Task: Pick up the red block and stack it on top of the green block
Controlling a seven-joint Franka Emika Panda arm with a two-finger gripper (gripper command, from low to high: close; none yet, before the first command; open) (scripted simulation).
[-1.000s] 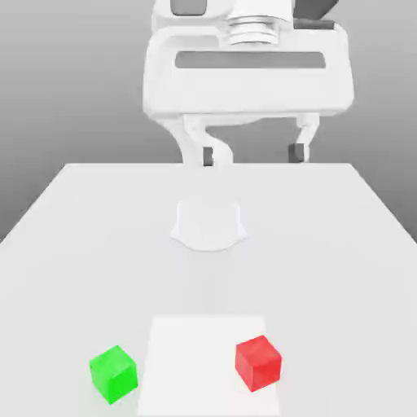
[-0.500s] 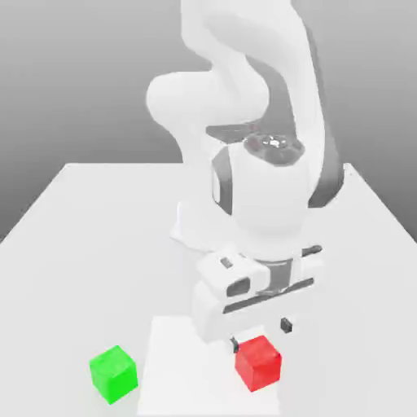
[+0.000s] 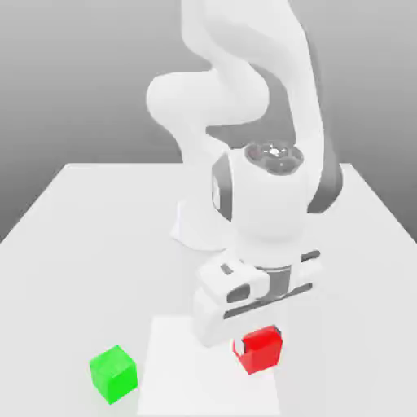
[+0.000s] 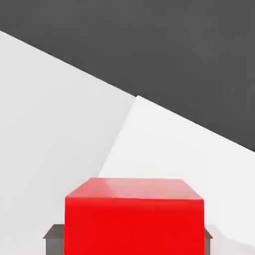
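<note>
The red block (image 3: pixel 262 352) sits between my gripper's (image 3: pixel 258 342) two fingers near the table's front, right of centre in the exterior view. Dark fingertips (image 3: pixel 237 347) press against its two sides, so the gripper is shut on it, and the block hangs slightly above the table. In the hand view the red block (image 4: pixel 134 216) looms close, with a grey fingertip (image 4: pixel 54 239) touching each side of it and the gripper (image 4: pixel 134 241) closed around it. The green block (image 3: pixel 113 373) rests on the table at the exterior view's front left, well apart from the gripper.
The white table (image 3: pixel 89 244) carries a brighter square patch (image 3: pixel 175 366) at the front, lying between the two blocks. My arm's base (image 3: pixel 195 232) stands at the table's middle, with the arm bent forward over it.
The hand has dropped further around the red block and its fingers have shut on it. The block now sits a little higher in the exterior view. The green block has not moved.
</note>
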